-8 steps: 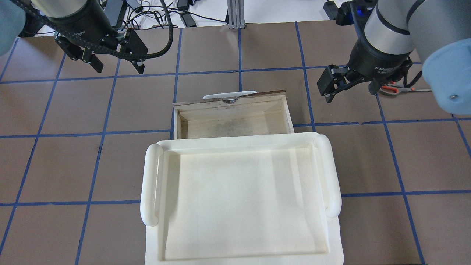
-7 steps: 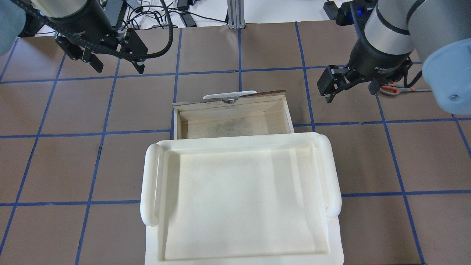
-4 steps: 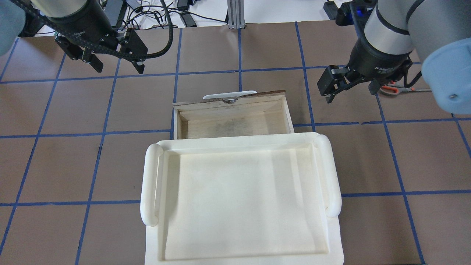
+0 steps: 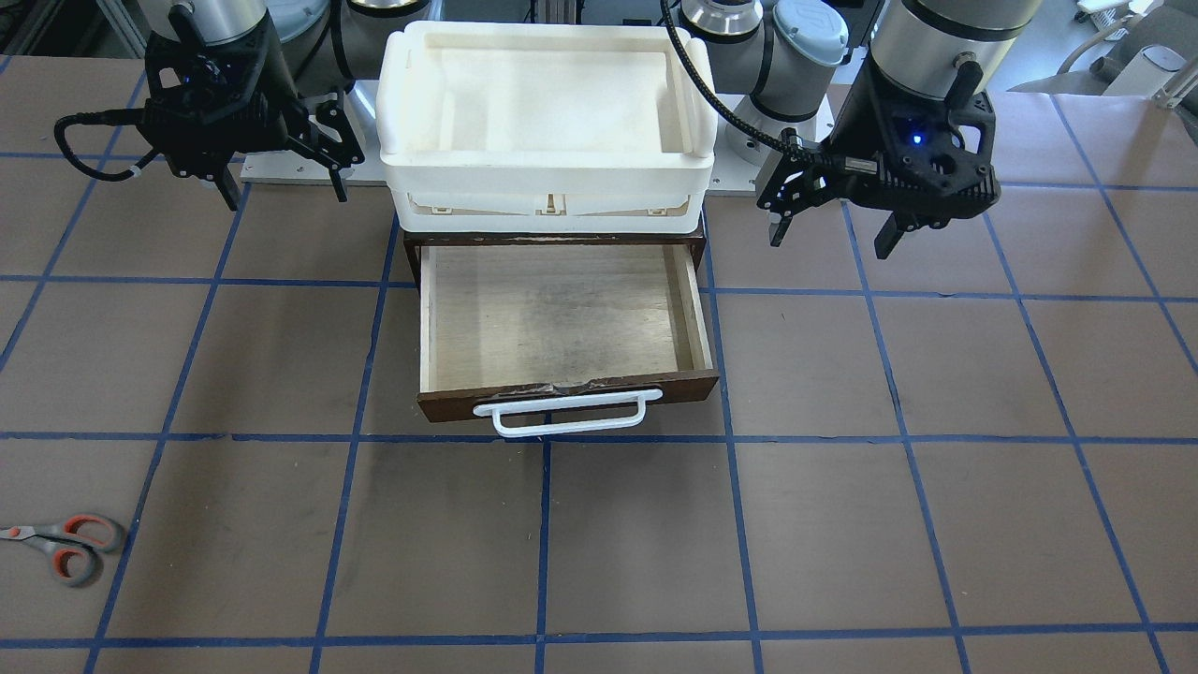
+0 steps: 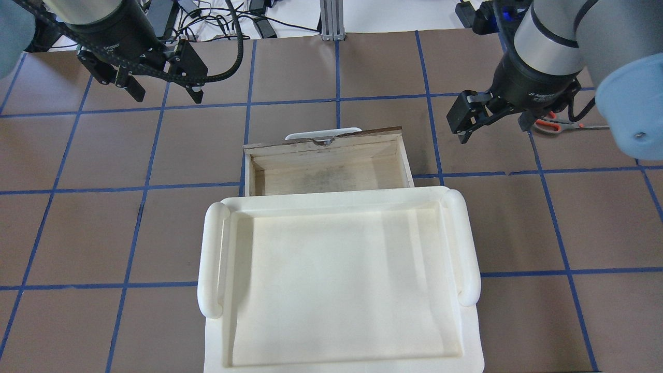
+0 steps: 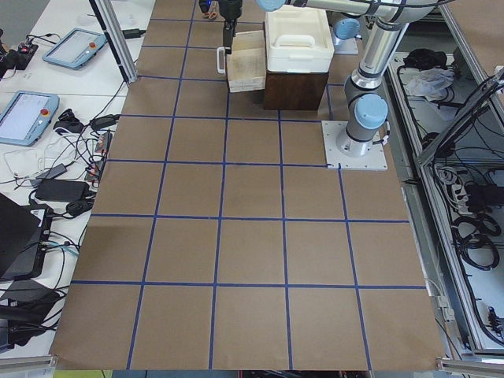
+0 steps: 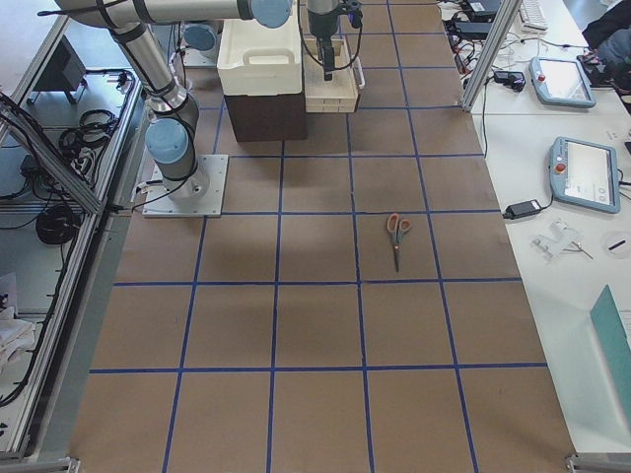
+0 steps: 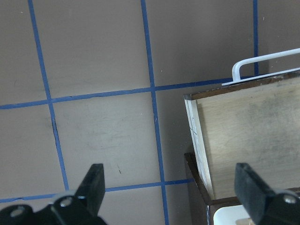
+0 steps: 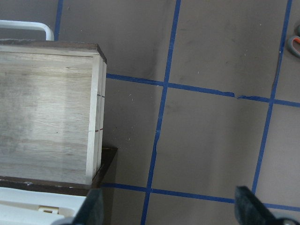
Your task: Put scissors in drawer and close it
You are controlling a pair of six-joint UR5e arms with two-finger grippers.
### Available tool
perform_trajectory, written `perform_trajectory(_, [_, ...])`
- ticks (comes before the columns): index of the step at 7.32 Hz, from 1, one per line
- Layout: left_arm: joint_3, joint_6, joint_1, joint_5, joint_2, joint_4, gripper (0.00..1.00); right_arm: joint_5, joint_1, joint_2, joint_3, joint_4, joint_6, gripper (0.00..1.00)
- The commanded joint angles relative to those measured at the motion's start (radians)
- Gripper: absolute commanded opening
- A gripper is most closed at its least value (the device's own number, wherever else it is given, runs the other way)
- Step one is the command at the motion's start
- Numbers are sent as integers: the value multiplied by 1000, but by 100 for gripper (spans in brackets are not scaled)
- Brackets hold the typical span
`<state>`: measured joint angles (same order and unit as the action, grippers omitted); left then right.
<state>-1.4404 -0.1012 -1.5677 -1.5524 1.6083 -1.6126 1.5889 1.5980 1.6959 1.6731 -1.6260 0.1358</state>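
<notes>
The scissors point(image 4: 61, 548), with grey handles and orange-red loops, lie flat on the table far out on my right side. They also show in the exterior right view point(image 7: 397, 232), partly behind my right arm in the overhead view point(image 5: 558, 124), and at the right wrist view's edge point(image 9: 296, 44). The drawer point(image 4: 655, 387) stands pulled open and empty, its white handle facing away from me; it also shows in the overhead view point(image 5: 326, 146). My right gripper point(image 5: 493, 129) is open and empty, above the table between the drawer and the scissors. My left gripper point(image 5: 167, 96) is open and empty, left of the drawer.
A white plastic tray point(image 5: 212, 259) sits on the dark cabinet above the drawer point(image 4: 543, 183). Blue tape lines grid the brown table. Cables and tablets lie beyond the table's far edge.
My right gripper has stayed in place, still open. The left arm, drawer and scissors have not moved.
</notes>
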Motion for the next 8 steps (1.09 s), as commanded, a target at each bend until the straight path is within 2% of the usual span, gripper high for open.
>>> perform_trajectory(1, [0, 0, 0, 0, 1, -1, 100, 3, -1, -7, 0, 5, 1, 100])
perform_trajectory(5, [0, 0, 0, 0, 2, 0, 100, -1, -12, -27, -4, -32, 4, 100])
perform_trajectory(8, [0, 0, 0, 0, 4, 0, 100, -3, -38, -25, -7, -66, 91, 100])
